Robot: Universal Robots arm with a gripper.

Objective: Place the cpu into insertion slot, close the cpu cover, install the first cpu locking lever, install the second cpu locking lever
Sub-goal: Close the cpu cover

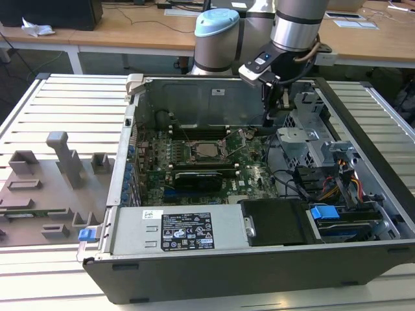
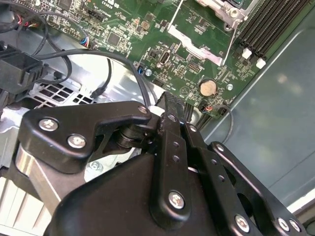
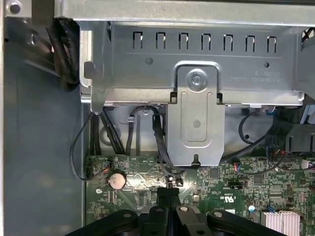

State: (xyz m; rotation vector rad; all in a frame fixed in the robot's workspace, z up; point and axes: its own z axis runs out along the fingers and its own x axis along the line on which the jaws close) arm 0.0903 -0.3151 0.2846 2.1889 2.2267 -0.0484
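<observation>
In the exterior view the green motherboard (image 1: pixel 249 178) lies inside an open computer case. The insertion slot (image 1: pixel 193 151) sits near its middle, with the silvery-grey cpu (image 1: pixel 207 151) lying in it. The cpu cover (image 1: pixel 207 161) shows as a thin metal frame around the chip. A thin wire lever (image 1: pixel 241 151) (image 2: pixel 230 44) stands out from the slot's side. My gripper (image 1: pixel 269 121) (image 2: pixel 170 101) (image 3: pixel 169 192) hangs to the exterior view's right of the slot, just above the board's edge near the coin battery (image 2: pixel 207 87) (image 3: pixel 117 180). Its black fingers are pressed together with nothing between them.
A metal drive bracket (image 3: pixel 197 118) and black cables (image 3: pixel 160 132) stand close ahead of the fingers. Long black memory slots (image 2: pixel 275 24) run beside the slot. The power supply (image 1: pixel 181 230) and drive bay (image 1: pixel 324 214) fill the case front. Grey fixtures (image 1: pixel 58 175) sit at the exterior view's left.
</observation>
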